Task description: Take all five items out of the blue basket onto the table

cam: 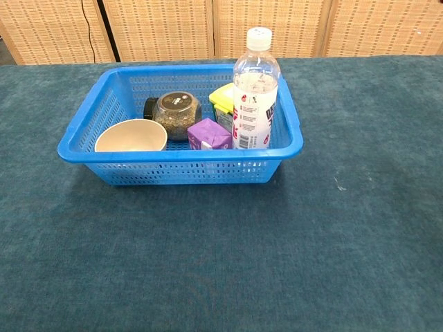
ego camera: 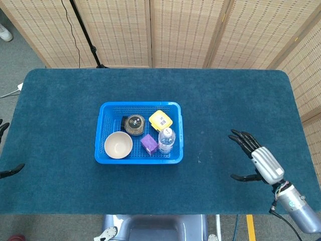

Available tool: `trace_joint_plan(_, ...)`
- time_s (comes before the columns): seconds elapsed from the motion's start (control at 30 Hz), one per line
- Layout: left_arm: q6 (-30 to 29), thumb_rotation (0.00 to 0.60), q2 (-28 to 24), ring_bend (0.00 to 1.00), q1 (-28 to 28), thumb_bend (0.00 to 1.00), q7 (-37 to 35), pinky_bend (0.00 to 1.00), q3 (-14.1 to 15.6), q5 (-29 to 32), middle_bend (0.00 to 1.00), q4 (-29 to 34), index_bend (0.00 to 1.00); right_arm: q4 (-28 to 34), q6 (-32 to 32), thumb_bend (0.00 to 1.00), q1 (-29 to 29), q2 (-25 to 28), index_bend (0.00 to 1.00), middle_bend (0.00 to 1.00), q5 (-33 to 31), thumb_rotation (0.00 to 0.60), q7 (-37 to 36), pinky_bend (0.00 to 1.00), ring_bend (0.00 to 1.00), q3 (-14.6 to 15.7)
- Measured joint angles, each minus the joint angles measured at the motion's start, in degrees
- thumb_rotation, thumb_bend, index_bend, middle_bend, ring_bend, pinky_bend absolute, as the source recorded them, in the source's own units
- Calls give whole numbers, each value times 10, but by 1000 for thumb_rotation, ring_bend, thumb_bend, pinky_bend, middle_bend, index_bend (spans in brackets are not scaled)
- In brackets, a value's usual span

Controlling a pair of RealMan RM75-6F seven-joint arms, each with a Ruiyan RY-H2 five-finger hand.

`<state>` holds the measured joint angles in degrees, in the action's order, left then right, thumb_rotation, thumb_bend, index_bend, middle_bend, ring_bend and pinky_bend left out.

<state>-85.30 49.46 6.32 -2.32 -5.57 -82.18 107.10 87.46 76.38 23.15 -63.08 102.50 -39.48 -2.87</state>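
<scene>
The blue basket (ego camera: 138, 157) (cam: 180, 166) sits left of the table's middle. Inside it are a beige bowl (ego camera: 118, 145) (cam: 131, 135), a dark-lidded jar (ego camera: 135, 124) (cam: 173, 114) lying on its side, a purple carton (ego camera: 149, 143) (cam: 209, 135), a yellow box (ego camera: 160, 120) (cam: 225, 98) and an upright water bottle (ego camera: 166, 140) (cam: 255, 90). My right hand (ego camera: 258, 159) hovers open over the table well to the right of the basket, fingers spread. Only dark fingertips of my left hand (ego camera: 7, 170) show at the left edge of the head view. The chest view shows neither hand.
The blue-carpeted table (ego camera: 225, 110) spreads wide around the basket. Wicker screens (ego camera: 180, 30) stand behind the far edge, and a black stand leg (ego camera: 88, 37) rises at the back left.
</scene>
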Motion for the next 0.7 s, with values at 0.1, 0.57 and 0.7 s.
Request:
trace_joint_plan(0.1, 2, 600, 3, 0, 1, 0, 5, 0, -2, 6, 0, -1, 0, -13, -42, 0, 37, -19, 0, 0, -10, 600, -43, 0, 0, -12)
trace_joint_plan(0.57, 33, 600, 14, 0, 19, 0, 32, 0, -13, 46, 0, -6, 0, -99, -165, 0, 158, -136, 0, 0, -65, 600, -103, 0, 0, -54)
trace_joint_plan(0.7, 40, 600, 16, 0, 24, 0, 39, 0, -16, 58, 0, -7, 0, -109, -197, 0, 188, -159, 0, 0, -81, 600, -111, 0, 0, -65)
